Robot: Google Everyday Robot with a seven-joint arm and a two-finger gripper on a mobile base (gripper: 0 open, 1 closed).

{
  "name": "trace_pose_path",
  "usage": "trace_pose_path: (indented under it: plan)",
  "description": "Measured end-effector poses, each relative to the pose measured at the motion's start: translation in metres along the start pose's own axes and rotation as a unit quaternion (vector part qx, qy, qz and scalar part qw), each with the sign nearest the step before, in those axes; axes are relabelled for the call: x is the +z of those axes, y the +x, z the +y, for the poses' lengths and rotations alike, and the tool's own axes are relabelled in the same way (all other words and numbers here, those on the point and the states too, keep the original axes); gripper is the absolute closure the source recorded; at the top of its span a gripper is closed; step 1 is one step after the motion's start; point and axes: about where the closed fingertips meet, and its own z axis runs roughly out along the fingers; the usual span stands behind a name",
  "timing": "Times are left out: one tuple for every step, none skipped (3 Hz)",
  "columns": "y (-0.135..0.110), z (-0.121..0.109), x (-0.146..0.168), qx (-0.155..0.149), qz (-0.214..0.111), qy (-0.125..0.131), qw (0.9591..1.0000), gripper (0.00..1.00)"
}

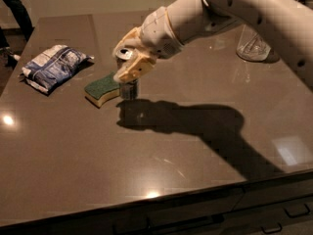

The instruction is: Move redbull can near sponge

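The redbull can (128, 88) is a slim silver can with a shiny top. It is upright, its base just above the table top right beside the sponge. My gripper (130, 58) is shut on the redbull can, its tan fingers (133, 69) clamped around its upper part. The sponge (101, 88) has a dark green top over a pale yellow base and lies flat just left of the can, almost touching it. My white arm reaches in from the upper right.
A blue-and-white crinkly bag (53, 67) lies at the table's left. A clear glass cup (253, 45) stands at the far right, partly behind my arm. The brown table (161, 170) has its front edge near the bottom, with drawers below.
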Motion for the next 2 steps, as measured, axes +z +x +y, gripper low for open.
trace_pose_path:
  plan:
    - [0.004, -0.003, 0.016, -0.001, -0.003, -0.014, 0.9999, 1.00]
    - [0.015, -0.005, 0.027, 0.011, -0.002, -0.025, 0.9996, 0.83]
